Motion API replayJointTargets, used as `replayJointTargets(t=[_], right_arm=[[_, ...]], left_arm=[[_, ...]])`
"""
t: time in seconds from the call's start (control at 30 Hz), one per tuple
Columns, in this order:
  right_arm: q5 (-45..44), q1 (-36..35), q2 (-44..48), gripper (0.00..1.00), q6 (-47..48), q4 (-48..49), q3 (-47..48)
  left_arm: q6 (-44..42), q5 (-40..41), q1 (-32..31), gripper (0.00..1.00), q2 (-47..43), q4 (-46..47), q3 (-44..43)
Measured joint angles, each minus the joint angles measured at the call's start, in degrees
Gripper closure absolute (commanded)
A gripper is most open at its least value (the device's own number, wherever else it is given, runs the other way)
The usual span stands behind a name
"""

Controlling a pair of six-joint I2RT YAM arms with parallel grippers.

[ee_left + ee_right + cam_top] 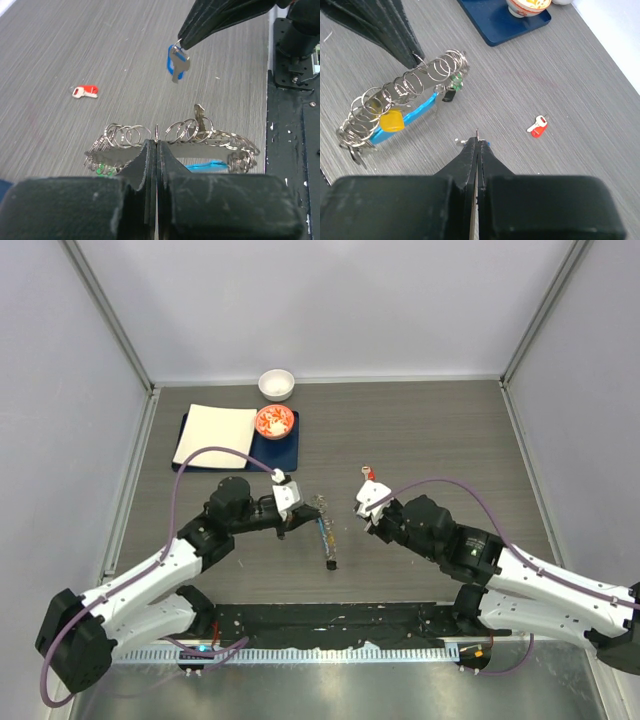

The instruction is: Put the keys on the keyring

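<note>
The keyring (200,135) is a bunch of silver rings and keys with a light-blue strip (207,164) and a green tag (102,170). It hangs above the table's middle (322,515). My left gripper (156,144) is shut on one thin ring of the keyring. My right gripper (477,141) is shut on the small loop of the dark blue key (176,62), which hangs from its tip above the table, just beyond the keyring. The red key (538,126) lies loose on the table (370,473), apart from both grippers. In the right wrist view the keyring (405,95) shows a yellow tag (392,121).
A dark blue tray (283,452) at the back left carries a white cloth (215,433) and a small patterned bowl (274,421). A white bowl (276,384) stands behind it. Grey walls enclose the table. A black base plate (330,625) runs along the near edge.
</note>
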State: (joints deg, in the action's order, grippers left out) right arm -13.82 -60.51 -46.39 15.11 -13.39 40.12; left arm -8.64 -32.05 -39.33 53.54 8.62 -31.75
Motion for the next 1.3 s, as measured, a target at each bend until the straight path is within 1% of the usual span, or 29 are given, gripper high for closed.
replayJointTargets(t=[0.23, 0.5, 0.87, 1.3], right_arm=[[2.3, 0.0, -0.3, 0.99, 4.7, -3.4, 2.2], [8.5, 0.0, -1.7, 0.99, 7.5, -4.2, 3.5], [15.3, 0.0, -2.1, 0.99, 7.7, -4.3, 3.5], [15.8, 0.0, -2.3, 0.99, 7.7, -3.4, 3.5]], left_arm=[[-3.7, -8.1, 0.0, 1.0, 4.8, 4.0, -0.2], [-3.9, -14.1, -0.2, 1.0, 6.2, 10.1, -0.2], [-3.8, -15.5, -1.3, 1.0, 6.7, 13.0, -0.2], [-3.8, -15.5, -2.1, 1.0, 6.7, 13.0, -0.2]])
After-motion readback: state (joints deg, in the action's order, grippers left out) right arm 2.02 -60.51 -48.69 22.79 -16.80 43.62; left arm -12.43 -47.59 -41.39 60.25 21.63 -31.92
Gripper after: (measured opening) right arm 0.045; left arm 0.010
